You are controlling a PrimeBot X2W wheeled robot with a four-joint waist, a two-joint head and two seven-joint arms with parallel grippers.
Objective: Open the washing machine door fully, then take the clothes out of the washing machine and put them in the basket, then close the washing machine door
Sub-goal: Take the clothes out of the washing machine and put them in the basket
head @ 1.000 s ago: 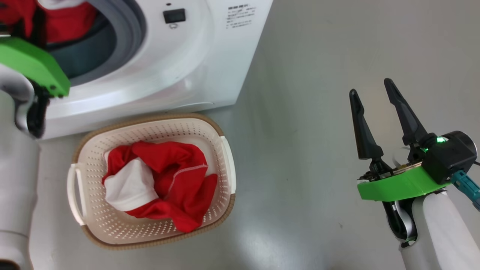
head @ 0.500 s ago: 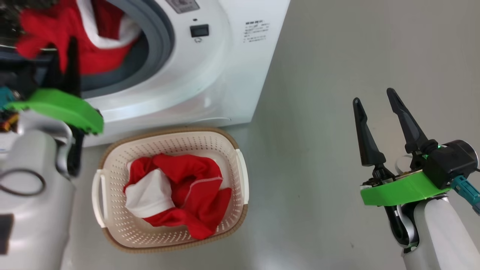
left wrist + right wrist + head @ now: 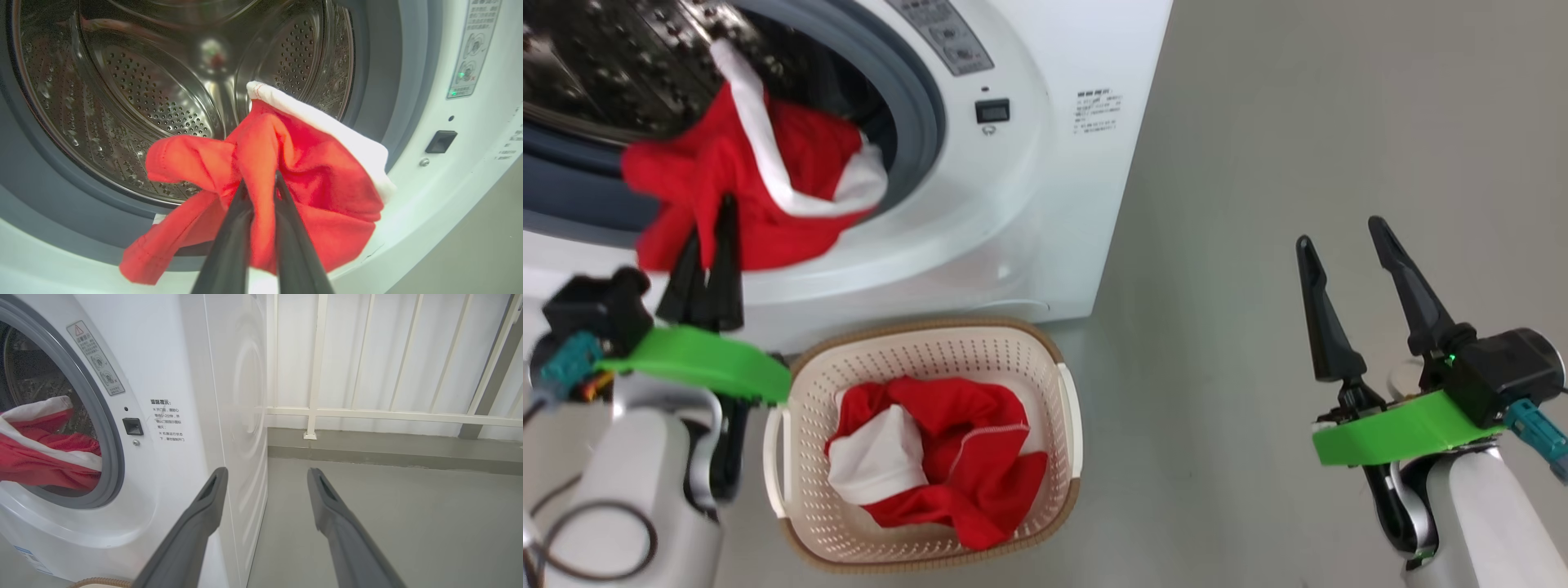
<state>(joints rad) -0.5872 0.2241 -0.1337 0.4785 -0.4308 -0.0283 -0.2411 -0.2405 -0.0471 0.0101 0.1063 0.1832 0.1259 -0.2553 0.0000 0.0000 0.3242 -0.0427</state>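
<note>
Left gripper (image 3: 261, 181) pinched tight on red garment (image 3: 318, 171) at washing machine (image 3: 1045, 204) mouth. Right gripper (image 3: 1339, 231) spread, empty. Advise: lift hem clear of ring (image 3: 923, 122), carry over basket (image 3: 931, 327) on floor, release.

On our right wrist cam we had the right gripper (image 3: 266, 471) with its two dark fingers spread wide apart, hanging over the grey floor (image 3: 408, 518). The washing machine (image 3: 196, 375) sat off to the left, with red clothes (image 3: 45, 457) with white trim bunched inside its grey ring (image 3: 111, 457). Behind it all ran a white railing (image 3: 388, 414).
</note>
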